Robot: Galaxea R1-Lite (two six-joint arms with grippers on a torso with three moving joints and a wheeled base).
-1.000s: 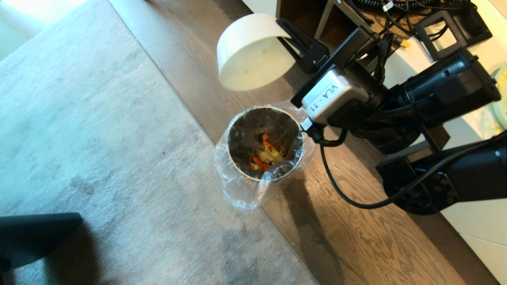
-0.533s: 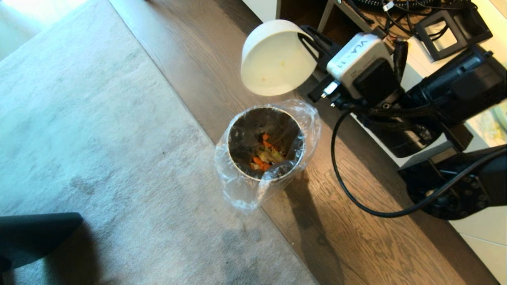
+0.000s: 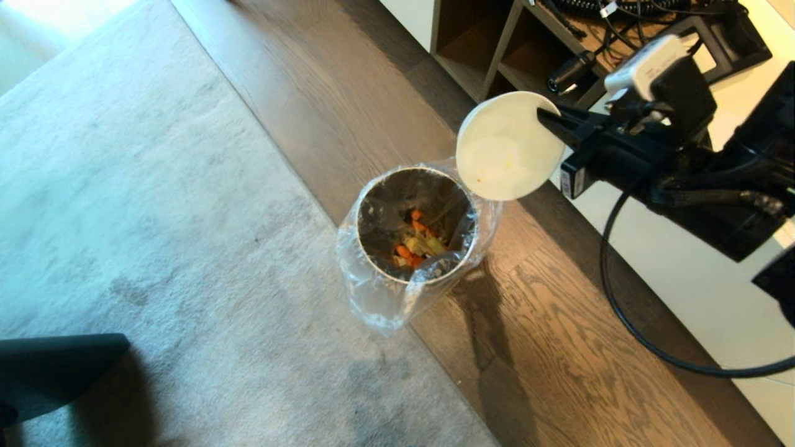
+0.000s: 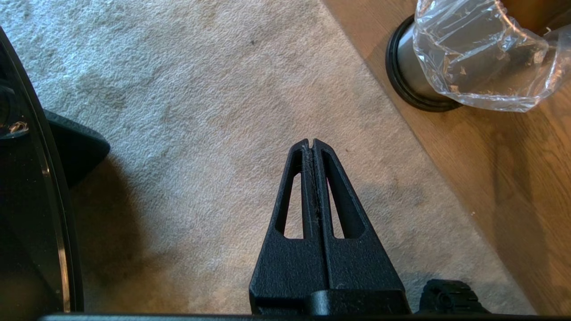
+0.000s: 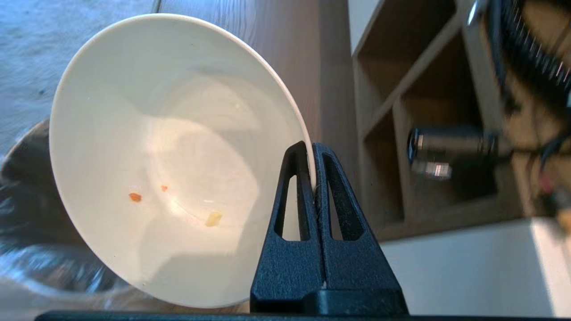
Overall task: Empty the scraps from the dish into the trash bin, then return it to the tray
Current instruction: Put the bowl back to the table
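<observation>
My right gripper is shut on the rim of the dish, a white bowl held in the air to the upper right of the trash bin. The dish's mouth faces up towards the head camera, with only a few tiny orange and yellow bits stuck inside. The scraps lie in the bottom of the bag-lined bin. The tray is out of view. My left gripper is shut and empty, parked over the carpet beside the bin's base.
A grey carpet covers the left; the bin stands on wood floor at its edge. A wooden shelf unit with cables, and a white cabinet, stand to the right. A dark part of the robot sits at lower left.
My right arm has swung the dish to the right, away from above the bin, and turned it from tilted on its side to mouth facing up. The bin and scraps have not moved.
</observation>
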